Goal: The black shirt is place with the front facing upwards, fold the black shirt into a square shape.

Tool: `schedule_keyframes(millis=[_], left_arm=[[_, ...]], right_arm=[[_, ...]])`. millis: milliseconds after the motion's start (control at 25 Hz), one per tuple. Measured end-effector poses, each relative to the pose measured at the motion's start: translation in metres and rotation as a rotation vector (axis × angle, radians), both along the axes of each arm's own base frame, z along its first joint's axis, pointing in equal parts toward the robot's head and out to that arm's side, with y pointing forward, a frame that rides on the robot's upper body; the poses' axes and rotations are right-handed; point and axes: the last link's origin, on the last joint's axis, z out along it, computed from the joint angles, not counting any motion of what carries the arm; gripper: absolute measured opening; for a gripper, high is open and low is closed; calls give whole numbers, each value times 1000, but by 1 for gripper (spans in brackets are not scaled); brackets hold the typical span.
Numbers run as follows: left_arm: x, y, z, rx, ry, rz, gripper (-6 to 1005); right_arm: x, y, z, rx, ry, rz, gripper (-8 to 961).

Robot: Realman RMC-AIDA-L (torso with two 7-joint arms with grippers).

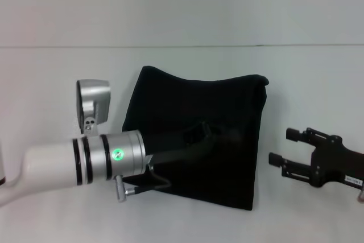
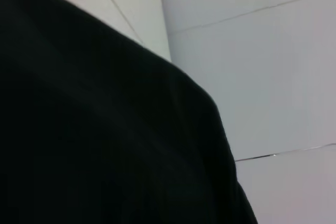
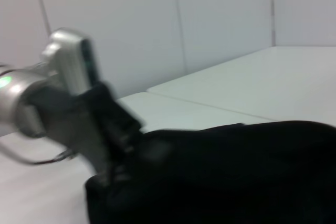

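Note:
The black shirt [image 1: 199,140] lies folded into a rough rectangle in the middle of the white table; no lettering shows. My left arm reaches in from the left, and its gripper [image 1: 200,134] holds part of the shirt up above the table, dark against the cloth. In the right wrist view the left gripper [image 3: 113,163] meets the shirt's edge [image 3: 236,171]. Black cloth [image 2: 94,129] fills most of the left wrist view. My right gripper [image 1: 282,146] is moving above the table, to the right of the shirt, apart from it, open and holding nothing.
The white table [image 1: 187,226] extends on all sides of the shirt. A white wall [image 1: 182,4] rises behind the table's far edge.

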Motion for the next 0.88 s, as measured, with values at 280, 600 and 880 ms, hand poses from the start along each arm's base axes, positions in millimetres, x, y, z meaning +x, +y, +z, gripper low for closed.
schedule_keyframes(millis=[280,600,880], left_arm=[[0,1,13,34,-35,-37,26],[5,-1,22,39,-66,-91,26],[4,-6,29,33,-87,-127,30]], right_arm=[[-19,21,-19,4,-12,46,826],[-36,50,-35,35,-66,52,826],[-41,67,-31,112,-57,9,826]])
